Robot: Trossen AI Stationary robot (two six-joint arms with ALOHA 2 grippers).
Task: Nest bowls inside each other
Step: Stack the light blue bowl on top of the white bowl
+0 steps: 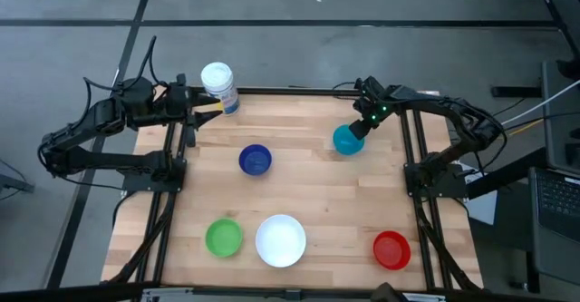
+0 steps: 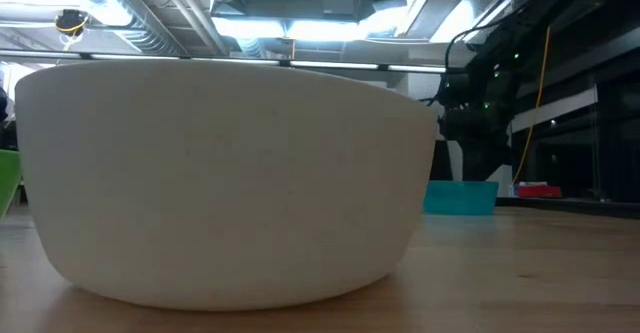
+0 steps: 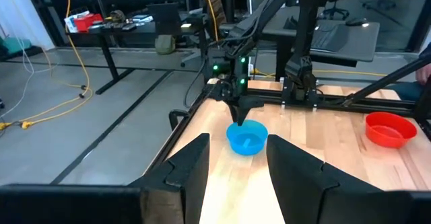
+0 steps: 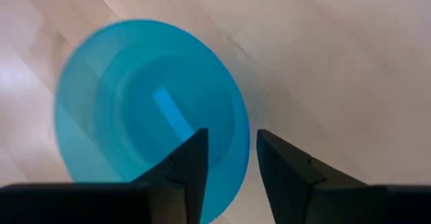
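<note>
The teal bowl (image 1: 345, 141) (image 4: 141, 109) stands upright on its base on the wooden table (image 1: 317, 189), at the far right. My right gripper (image 1: 361, 127) (image 4: 230, 153) points steeply down over the bowl's far-right rim, open. One finger is above the inside of the bowl and the other is outside it, with the rim (image 4: 244, 140) in the gap, untouched. The dark blue bowl (image 1: 256, 160) sits mid-table. The green bowl (image 1: 223, 237), the white bowl (image 1: 280, 240) and the red bowl (image 1: 391, 249) stand along the near edge. My left gripper (image 3: 239, 177) waits open at the far left.
A white cylindrical container (image 1: 219, 86) with a yellow-blue label stands at the far left corner, right beside my left gripper. Black frame rails (image 1: 419, 202) run along both sides of the table. Bare wood lies between the teal bowl and the near row.
</note>
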